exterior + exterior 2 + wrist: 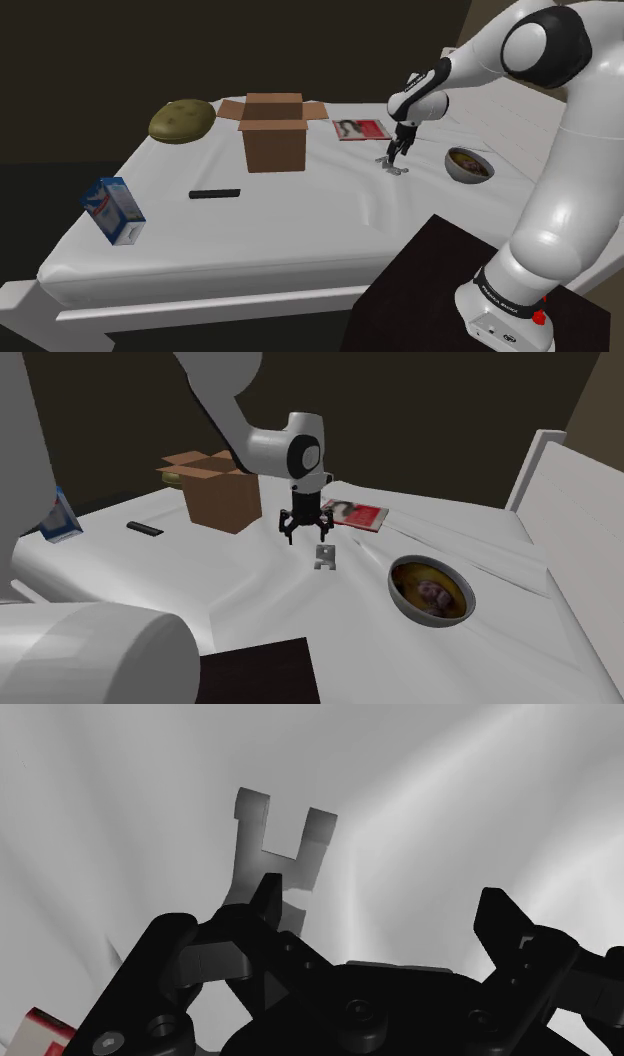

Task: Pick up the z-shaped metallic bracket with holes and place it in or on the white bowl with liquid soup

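Note:
The small grey z-shaped bracket (324,558) lies flat on the white sheet; in the shoulder view the bracket (392,166) sits just under the hand. My gripper (304,533) hovers a little above it, open, with nothing between the fingers. In the wrist view the bracket (275,854) lies just beyond one fingertip (268,899), off to that side of my gripper (380,909) rather than centred in the gap. The greyish bowl (431,588) of brown soup with pinkish lumps rests on the sheet, a short way from the bracket; the bowl (468,165) is toward the shoulder view's right.
An open cardboard box (275,131), a red magazine (361,129), a black remote (215,193), a blue carton (113,210) and an olive cushion-like lump (182,120) lie on the white bed (300,240). My dark stand (440,290) is near the bed's front edge.

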`<action>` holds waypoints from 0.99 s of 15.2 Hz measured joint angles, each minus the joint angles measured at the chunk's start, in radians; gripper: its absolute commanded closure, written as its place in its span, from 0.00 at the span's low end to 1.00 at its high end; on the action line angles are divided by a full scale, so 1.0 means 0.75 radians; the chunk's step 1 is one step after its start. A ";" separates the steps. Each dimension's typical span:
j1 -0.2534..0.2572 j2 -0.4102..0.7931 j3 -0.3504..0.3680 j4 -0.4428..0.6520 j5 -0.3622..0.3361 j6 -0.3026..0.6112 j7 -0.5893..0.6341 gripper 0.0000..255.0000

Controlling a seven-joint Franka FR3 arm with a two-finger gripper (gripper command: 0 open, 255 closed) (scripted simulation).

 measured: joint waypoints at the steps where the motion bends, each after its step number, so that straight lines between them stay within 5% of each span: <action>1: -0.017 0.045 0.006 0.032 0.026 0.009 -0.025 0.00; 8: -0.168 0.398 0.072 0.329 0.179 0.035 -0.175 0.00; 15: -0.200 0.503 0.108 0.365 0.222 0.104 -0.205 0.00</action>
